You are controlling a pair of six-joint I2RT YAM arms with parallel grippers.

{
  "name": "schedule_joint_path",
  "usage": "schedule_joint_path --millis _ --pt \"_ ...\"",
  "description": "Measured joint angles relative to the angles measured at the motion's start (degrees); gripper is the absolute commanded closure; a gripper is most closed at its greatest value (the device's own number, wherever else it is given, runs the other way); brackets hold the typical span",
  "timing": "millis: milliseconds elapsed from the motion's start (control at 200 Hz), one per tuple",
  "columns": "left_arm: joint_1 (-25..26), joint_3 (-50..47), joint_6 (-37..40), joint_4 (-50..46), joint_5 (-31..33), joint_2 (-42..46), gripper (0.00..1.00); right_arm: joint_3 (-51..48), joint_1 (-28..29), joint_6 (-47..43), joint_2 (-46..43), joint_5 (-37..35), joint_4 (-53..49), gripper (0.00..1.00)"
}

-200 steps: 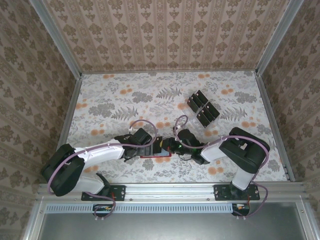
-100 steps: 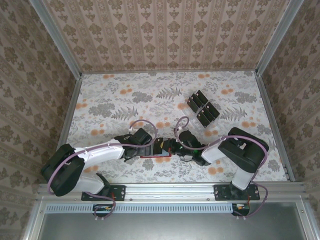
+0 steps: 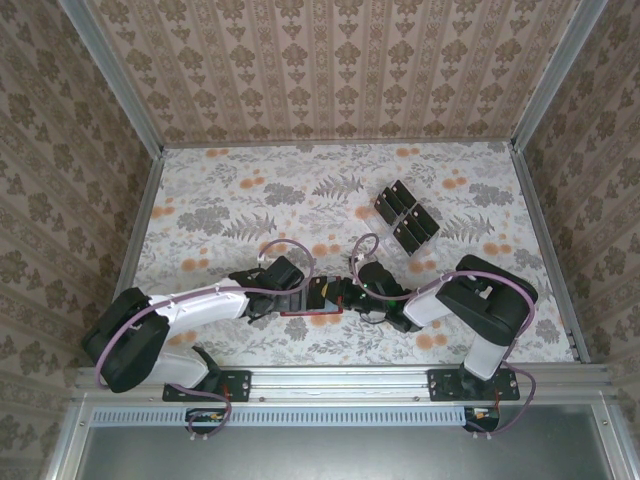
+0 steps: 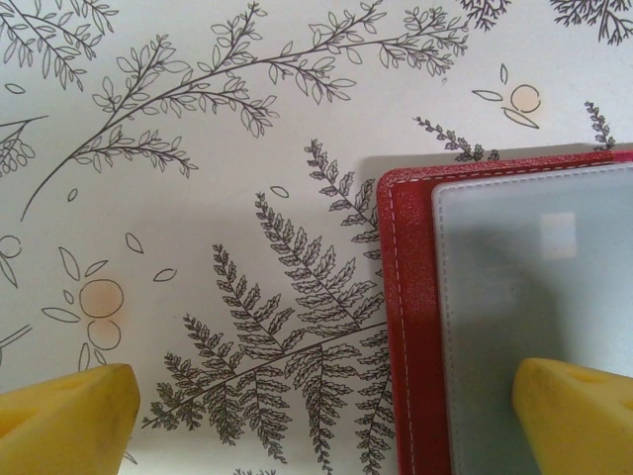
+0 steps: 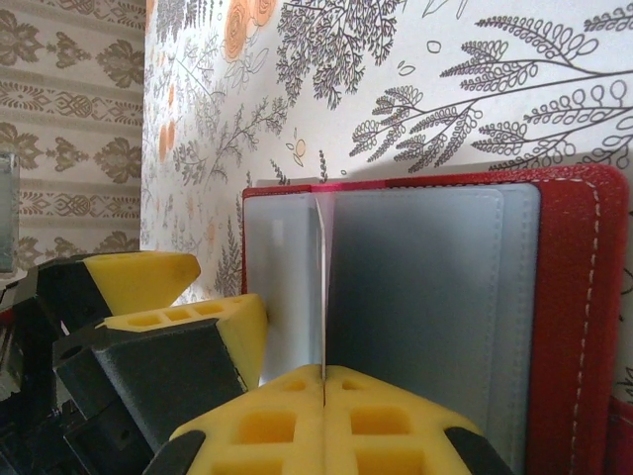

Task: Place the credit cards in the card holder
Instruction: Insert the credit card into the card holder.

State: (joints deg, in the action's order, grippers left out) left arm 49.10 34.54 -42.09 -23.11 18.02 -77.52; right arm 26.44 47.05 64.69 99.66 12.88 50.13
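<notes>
- Red wallet [image 5: 579,297] lies open on the flowered table [image 3: 240,190] close to the front edge, between the two arms. Its grey plastic pockets [image 5: 425,297] face up.
- The right gripper [image 5: 323,396] is clenched on a thin flat piece that we take for one card [image 5: 320,287]. We see it edge-on from the wrist, and its line runs across the wallet's inside, where two pockets meet. How steeply it leans we cannot tell.
- The left gripper [image 4: 321,411] is spread wide. One yellow finger [image 4: 574,406] sits over a grey pocket and the other is over bare table beside the wallet. We cannot tell whether that finger presses down.
- The other cards [image 3: 407,216] stand in a dark cluster toward the back right, well apart from the wallet.
- We judge the step in hand to be feeding this card into a pocket.
- To do it well, we would lay the card lower so its leading edge meets the pocket mouth. We would then slide it along the pocket rather than push down into it.
- We would pin the wallet with the left finger so it cannot skate on the smooth table.
- We would let go only once most of the card is inside.
- A corner may catch on the stitched seam, and a pocket's thin plastic may buckle if we hurry.
</notes>
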Motion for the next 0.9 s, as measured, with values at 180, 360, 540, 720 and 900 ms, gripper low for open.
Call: schedule_joint_path --millis 180,360,540,720,900 --pt "0.0 0.0 0.0 0.0 0.0 0.0 0.00 -0.1 0.0 0.0 1.2 -0.2 1.9 1.00" --pt "0.0 0.0 0.0 0.1 0.0 0.0 0.00 -0.2 -0.2 0.0 1.5 -0.4 2.8 1.00" --pt "0.0 0.0 0.0 0.1 0.0 0.0 0.00 -0.3 -0.5 -0.2 1.6 -0.5 3.5 1.00" --pt "0.0 0.0 0.0 0.1 0.0 0.0 0.00 -0.3 -0.6 -0.2 2.8 -0.4 3.8 1.00" --pt "0.0 0.0 0.0 0.1 0.0 0.0 0.00 -0.3 -0.7 -0.2 3.6 0.2 5.0 1.00"
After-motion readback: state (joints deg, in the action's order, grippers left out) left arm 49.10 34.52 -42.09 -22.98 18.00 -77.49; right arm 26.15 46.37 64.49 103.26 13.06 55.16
